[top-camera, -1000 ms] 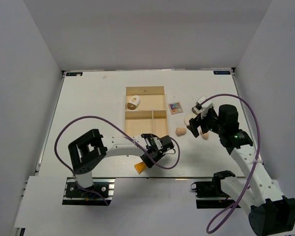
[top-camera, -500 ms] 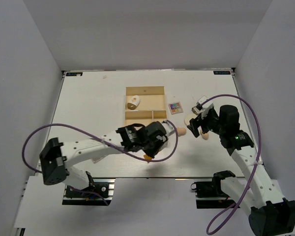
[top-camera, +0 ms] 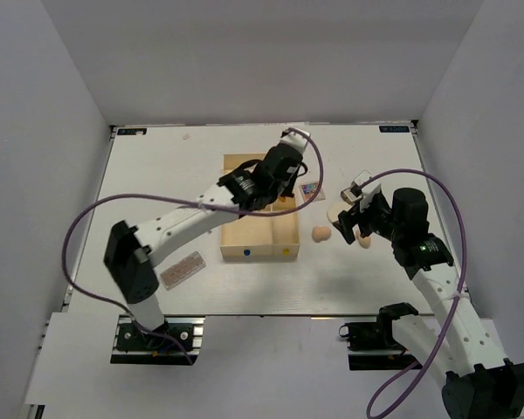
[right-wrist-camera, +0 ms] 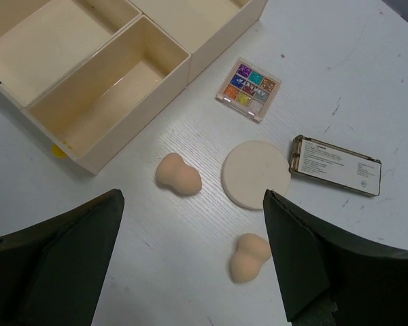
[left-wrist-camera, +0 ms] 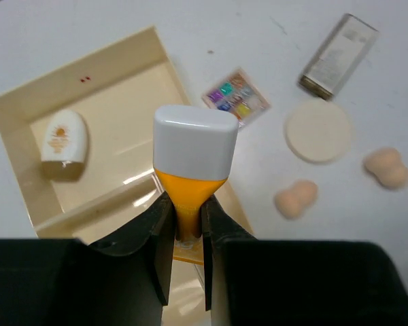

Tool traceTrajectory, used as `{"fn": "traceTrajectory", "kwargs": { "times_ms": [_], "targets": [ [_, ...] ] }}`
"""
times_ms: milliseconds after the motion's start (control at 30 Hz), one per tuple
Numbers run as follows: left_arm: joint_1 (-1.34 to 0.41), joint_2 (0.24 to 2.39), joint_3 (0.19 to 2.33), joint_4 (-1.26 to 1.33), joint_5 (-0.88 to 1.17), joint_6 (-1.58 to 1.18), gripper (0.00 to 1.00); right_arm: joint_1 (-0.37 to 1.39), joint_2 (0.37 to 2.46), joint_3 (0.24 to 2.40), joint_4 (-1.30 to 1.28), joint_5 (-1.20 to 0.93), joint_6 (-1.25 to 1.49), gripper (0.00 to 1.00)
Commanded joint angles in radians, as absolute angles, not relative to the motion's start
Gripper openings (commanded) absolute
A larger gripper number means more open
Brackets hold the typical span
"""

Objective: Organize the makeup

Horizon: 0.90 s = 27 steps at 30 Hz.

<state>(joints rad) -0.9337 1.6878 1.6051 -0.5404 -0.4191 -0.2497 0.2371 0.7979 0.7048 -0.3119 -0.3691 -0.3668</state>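
Firstly, at left claw (left-wrist-camera: 188, 227): clenched on orange plastic tube with white cap (left-wrist-camera: 194, 139), above pale wooden three-compartment tray (left-wrist-camera: 122, 122). At right claw (right-wrist-camera: 192, 231): spread wide, grasping nothing, over peach egg-shaped sponges (right-wrist-camera: 178, 174), cream round pad (right-wrist-camera: 256, 174) beside them, multicolour square palette (right-wrist-camera: 249, 89) farther ahead.

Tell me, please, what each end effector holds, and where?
Left end effector: orange tube, gripped by its narrow orange end, opposite the white cap. Right end effector: nothing.

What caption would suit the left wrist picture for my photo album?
The left gripper clamps the orange white-capped tube over the wooden tray, with palette, pad and sponges on the table beside.
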Motion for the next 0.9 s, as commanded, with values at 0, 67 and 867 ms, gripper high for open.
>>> {"fn": "traceTrajectory", "kwargs": {
  "times_ms": [0, 67, 867],
  "targets": [
    [-0.853, 1.778, 1.704, -0.502, -0.509, -0.196, 0.28, 0.236, 0.778, 0.692, -0.278, -0.380, -0.353, 0.89],
    [-0.825, 1.880, 1.805, -0.523, -0.518, -0.192, 0.28, 0.235, 0.778, 0.692, -0.275, -0.379, -0.353, 0.89],
    [-0.630, 1.893, 1.749, -0.511, -0.273, -0.219, 0.62, 0.239, 0.802, 0.681, -0.258, -0.339, -0.360, 0.89]
  ]
}}
